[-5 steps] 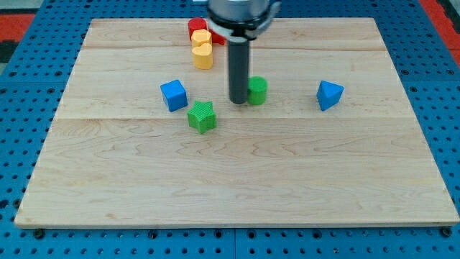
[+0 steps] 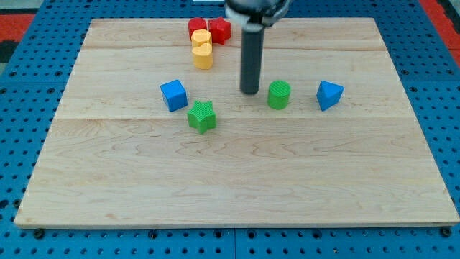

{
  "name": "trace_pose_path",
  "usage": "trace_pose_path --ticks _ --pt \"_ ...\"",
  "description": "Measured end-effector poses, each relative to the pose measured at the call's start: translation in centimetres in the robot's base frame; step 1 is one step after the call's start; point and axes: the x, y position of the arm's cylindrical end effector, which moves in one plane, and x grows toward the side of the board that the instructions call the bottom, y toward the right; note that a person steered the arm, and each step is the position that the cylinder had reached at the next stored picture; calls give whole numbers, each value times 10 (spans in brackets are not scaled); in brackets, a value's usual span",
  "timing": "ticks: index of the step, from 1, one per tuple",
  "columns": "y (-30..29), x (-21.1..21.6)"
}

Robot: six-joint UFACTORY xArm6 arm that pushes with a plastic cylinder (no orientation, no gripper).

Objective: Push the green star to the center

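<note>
The green star lies on the wooden board, left of the middle and just below-right of a blue cube. My tip stands on the board to the star's upper right, about a block's width left of a green cylinder. The tip touches no block.
A blue angular block lies right of the green cylinder. Near the view's top sit two red blocks and two yellow blocks close together. The board's edges meet a blue pegboard surface.
The green cylinder has shifted to the right by about a block's width. My tip has moved slightly right and up, now apart from the cylinder. The star has not moved.
</note>
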Motion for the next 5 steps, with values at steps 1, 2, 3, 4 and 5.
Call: trace_pose_path --ticks 1,2,3,4,5 --pt "-10 66" --pt "-75 68" --pt "-102 68" --pt "-96 47" --pt "-59 36"
